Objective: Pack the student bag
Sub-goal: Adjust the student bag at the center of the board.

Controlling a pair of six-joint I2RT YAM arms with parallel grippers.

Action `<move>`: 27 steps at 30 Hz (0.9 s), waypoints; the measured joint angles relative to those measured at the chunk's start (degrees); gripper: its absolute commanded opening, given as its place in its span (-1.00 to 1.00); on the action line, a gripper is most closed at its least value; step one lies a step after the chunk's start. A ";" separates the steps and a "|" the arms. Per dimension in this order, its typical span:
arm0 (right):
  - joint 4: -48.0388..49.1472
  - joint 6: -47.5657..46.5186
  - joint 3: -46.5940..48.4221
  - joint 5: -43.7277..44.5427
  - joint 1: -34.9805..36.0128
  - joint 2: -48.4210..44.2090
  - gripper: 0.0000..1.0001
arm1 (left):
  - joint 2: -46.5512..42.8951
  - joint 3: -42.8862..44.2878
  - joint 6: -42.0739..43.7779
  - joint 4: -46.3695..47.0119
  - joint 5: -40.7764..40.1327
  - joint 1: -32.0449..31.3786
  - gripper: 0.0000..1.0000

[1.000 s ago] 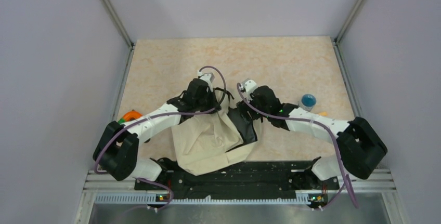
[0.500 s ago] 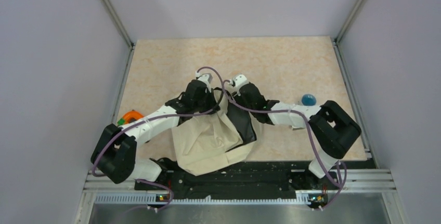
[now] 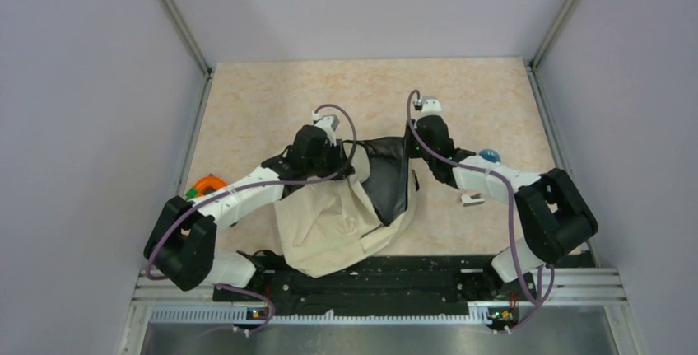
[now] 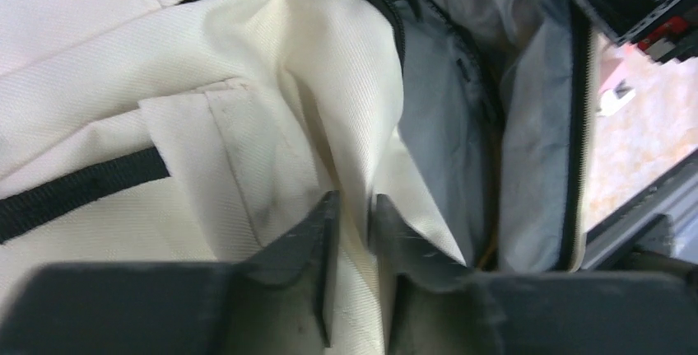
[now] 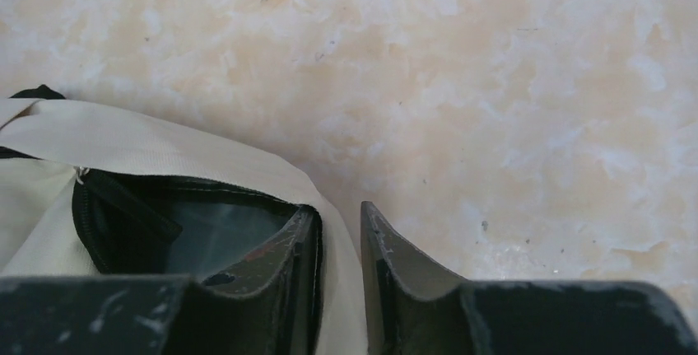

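Note:
The cream-beige student bag (image 3: 329,223) lies at the near middle of the table, its mouth held open and showing dark grey lining (image 3: 387,186). My left gripper (image 3: 342,161) is opening around a fold of the bag's cream fabric at the left rim of the mouth; in the left wrist view (image 4: 354,231) the cloth lies between both fingers. My right gripper (image 3: 409,151) is opening around the right rim of the bag's opening; the right wrist view (image 5: 340,240) shows the cream edge (image 5: 165,153) between its fingers, with one finger inside the bag.
A blue-capped object (image 3: 489,157) sits behind my right forearm. A small white piece (image 3: 472,199) lies on the table beside that arm. An orange and green item (image 3: 206,184) lies by the left wall. Grey walls enclose the table.
My right gripper has pulled the bag's right rim to the right and farther back, so the mouth gapes wider. My left gripper has begun to open and has barely moved.

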 measured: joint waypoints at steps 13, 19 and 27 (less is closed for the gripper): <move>-5.95 1.62 0.09 -9.86 -1.49 -6.32 0.48 | -5.64 4.46 4.68 0.90 -0.70 0.59 0.52; -8.76 3.72 0.09 -11.04 -1.49 -13.11 0.48 | -2.54 8.83 11.21 0.59 -4.98 5.51 0.52; -5.55 11.02 0.02 -17.99 -1.46 -16.28 0.42 | 10.23 13.94 23.17 0.66 -1.62 8.17 0.51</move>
